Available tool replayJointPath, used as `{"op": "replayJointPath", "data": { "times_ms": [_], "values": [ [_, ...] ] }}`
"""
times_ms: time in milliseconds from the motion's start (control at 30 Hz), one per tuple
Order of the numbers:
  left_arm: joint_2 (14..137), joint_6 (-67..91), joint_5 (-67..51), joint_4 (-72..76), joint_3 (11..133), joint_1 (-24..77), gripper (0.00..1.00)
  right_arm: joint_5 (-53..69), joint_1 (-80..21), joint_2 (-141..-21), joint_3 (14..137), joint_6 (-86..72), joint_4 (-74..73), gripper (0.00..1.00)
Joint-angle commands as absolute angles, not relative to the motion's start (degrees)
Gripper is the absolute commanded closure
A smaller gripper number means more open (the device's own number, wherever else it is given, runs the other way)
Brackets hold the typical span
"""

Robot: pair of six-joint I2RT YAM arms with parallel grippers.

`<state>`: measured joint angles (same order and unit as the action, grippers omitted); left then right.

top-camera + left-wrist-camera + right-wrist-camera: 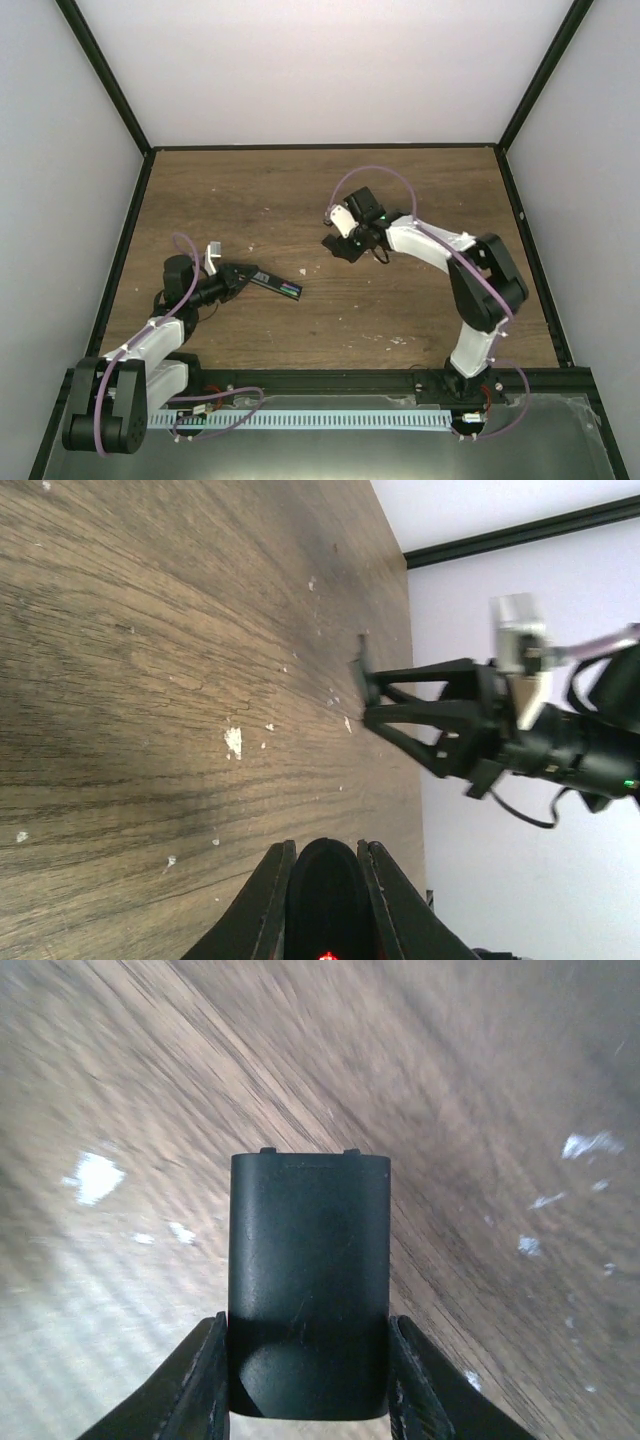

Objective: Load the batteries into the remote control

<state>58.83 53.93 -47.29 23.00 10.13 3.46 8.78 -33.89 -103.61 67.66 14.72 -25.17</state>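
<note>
My left gripper (pixel 240 279) is shut on the left end of the slim black remote control (pixel 274 284), which is held up above the wooden table. A green and a purple-blue battery (pixel 291 291) show as small coloured strips inside the remote's right end. In the left wrist view my fingers (pixel 270 880) clamp the remote's rounded black end (pixel 322 890). My right gripper (pixel 338 250) is to the right of the remote, apart from it. It is shut on a flat black battery cover (pixel 308 1260) with two small tabs on its far edge.
White specks of debris (pixel 233 742) dot the wooden table (pixel 400 190). Black frame rails and white walls enclose the table. My right arm (pixel 480 730) shows across from the left wrist camera.
</note>
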Motion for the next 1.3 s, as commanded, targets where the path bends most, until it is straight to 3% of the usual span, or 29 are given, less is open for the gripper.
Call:
{"op": "replayJointPath", "data": {
  "times_ms": [0, 333, 633, 1267],
  "values": [
    [58.3, 53.9, -49.6, 23.9, 12.1, 3.4, 1.00, 15.3, -34.2, -93.9, 67.7, 14.2, -27.5, 0.76],
    [59.4, 61.8, -51.7, 32.3, 12.6, 3.7, 1.00, 20.8, -41.6, -83.6, 66.0, 15.3, -33.3, 0.77],
    [59.2, 69.3, -51.4, 37.7, 14.6, 4.8, 1.00, 18.9, -47.1, -83.0, 65.1, 14.7, -34.0, 0.77],
    [59.3, 70.0, -50.2, 37.7, 14.9, 7.4, 1.00, 15.3, -50.4, -87.2, 71.8, 17.2, -37.6, 0.77]
  ]
}}
